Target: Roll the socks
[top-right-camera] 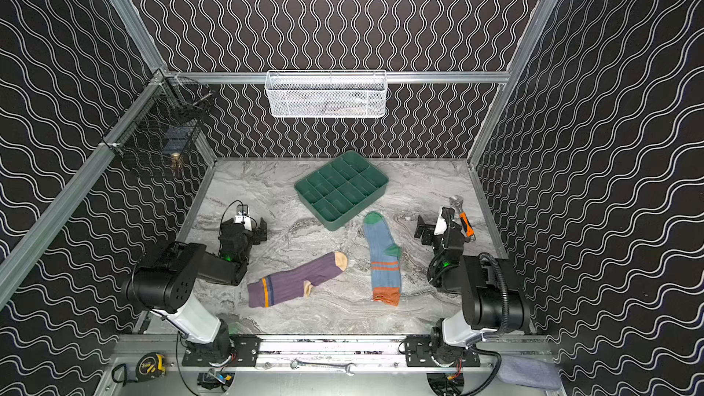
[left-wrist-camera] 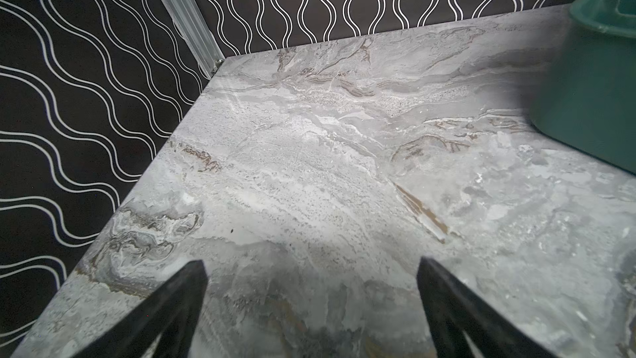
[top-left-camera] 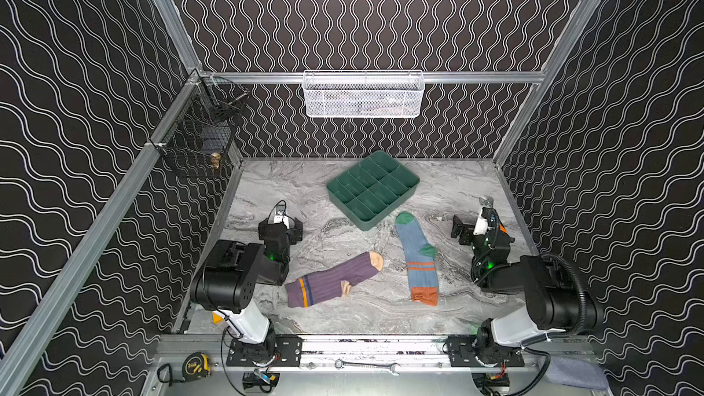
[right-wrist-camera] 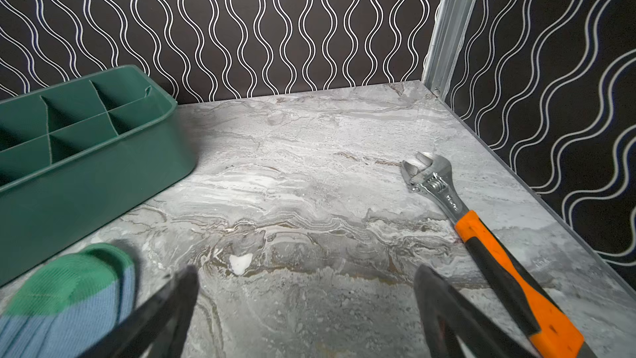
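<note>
Soft, light, floppy by look: purple ribbed sock (top-left-camera: 331,280), peach toe; blue ribbed sock (top-left-camera: 417,257), orange cuff. Best pinch toe end. Wide, empty: left pincer (left-wrist-camera: 311,266), right pincer (right-wrist-camera: 304,270).

Marbled grey tabletop (top-left-camera: 343,321) viewed whole from above in both top views; divided green plastic tray (right-wrist-camera: 103,173) shared by low, close wrist views past left gripper (left-wrist-camera: 311,263) and right gripper (right-wrist-camera: 304,270).

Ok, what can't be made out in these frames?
- White mesh basket, both top views: contents blurred behind the mesh.
- Black wire basket, both top views: items inside too small to name.
- Wrench, a top view: handle mostly hidden behind the right arm.
- Blue sock, right wrist view: only the blurred toe shows; the rest is cut off by the edge.
</note>
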You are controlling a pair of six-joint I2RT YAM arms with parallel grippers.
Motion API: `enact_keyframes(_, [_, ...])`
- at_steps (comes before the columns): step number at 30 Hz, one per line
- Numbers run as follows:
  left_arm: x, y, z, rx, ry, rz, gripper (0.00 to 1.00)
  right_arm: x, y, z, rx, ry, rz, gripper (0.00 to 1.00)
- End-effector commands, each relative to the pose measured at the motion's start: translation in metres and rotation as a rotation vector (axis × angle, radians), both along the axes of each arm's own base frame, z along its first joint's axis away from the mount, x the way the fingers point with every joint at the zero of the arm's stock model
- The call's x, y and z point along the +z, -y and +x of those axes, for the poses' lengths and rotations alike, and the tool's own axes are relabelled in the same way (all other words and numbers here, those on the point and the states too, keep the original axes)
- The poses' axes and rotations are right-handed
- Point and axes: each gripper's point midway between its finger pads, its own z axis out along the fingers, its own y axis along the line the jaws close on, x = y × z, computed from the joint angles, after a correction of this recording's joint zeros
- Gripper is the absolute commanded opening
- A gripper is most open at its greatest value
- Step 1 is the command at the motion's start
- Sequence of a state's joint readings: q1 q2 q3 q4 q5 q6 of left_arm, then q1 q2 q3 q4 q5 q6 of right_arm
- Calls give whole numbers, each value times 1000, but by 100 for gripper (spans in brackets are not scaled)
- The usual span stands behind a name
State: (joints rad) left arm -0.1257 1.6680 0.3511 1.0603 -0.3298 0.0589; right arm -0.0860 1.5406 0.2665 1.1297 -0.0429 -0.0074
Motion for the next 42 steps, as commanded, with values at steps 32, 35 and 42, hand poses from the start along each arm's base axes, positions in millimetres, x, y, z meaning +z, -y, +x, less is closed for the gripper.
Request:
enact_keyframes(32, [5, -1, 1, 9, 25, -7, 99, 11, 0, 3, -4, 42, 7, 100])
enact_keyframes(35, [5, -1, 2, 9, 25, -6, 99, 11, 0, 3, -3, 42, 7, 100])
enact_keyframes(42, [5, 0, 3, 2, 21, -14, 99, 11, 0, 3, -4, 43, 9, 100])
